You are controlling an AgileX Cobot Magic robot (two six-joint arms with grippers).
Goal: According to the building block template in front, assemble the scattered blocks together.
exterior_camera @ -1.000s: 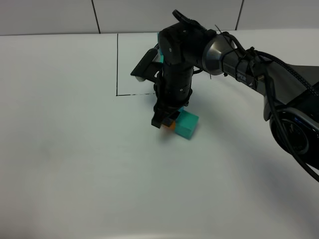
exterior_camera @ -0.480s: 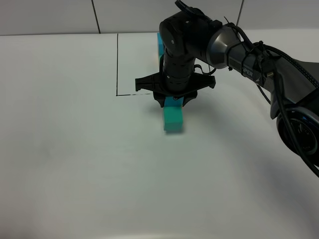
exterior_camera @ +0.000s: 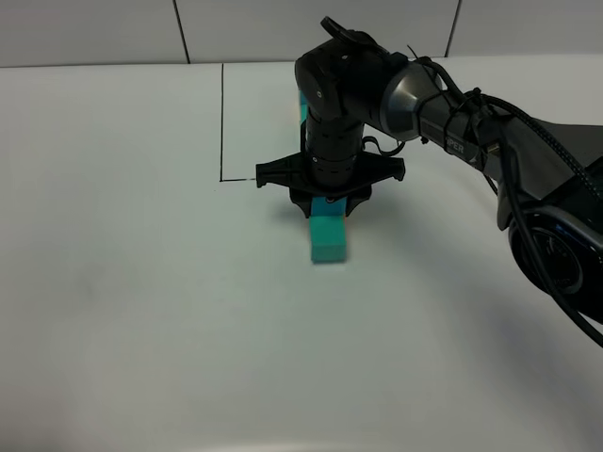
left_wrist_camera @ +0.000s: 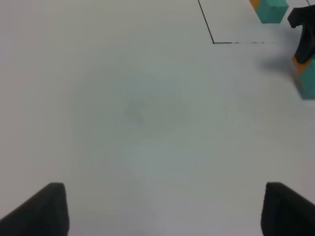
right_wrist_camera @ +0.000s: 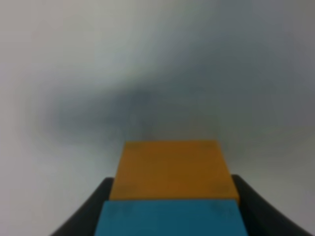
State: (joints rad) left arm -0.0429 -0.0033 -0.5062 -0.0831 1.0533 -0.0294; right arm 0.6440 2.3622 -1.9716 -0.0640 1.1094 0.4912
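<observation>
Table (exterior_camera: 141, 311) looked matt white, smooth, paper-like, w/ thin black drawn line (exterior_camera: 221, 122) on it. Teal-green block (exterior_camera: 328, 237) was matt, smooth-faced, prob. plastic or foam; couldn't tell which. Orange block (right_wrist_camera: 172, 168) same dull finish, no shine. My right gripper (exterior_camera: 330, 202) was matt black plastic; wrist barrel (exterior_camera: 400, 94) behind it had satin grey metal sheen. Cables (exterior_camera: 537, 151) were braided, cloth-like sleeve.

Teal-green cube (exterior_camera: 328, 237) resting flat just outside the near edge of the black outline (exterior_camera: 222, 122). An orange cube (right_wrist_camera: 172, 168) adjoins it on its far side, the two touching face to face. Template (left_wrist_camera: 269, 10), mostly hidden, stands inside the outline; only teal and orange patches show.
</observation>
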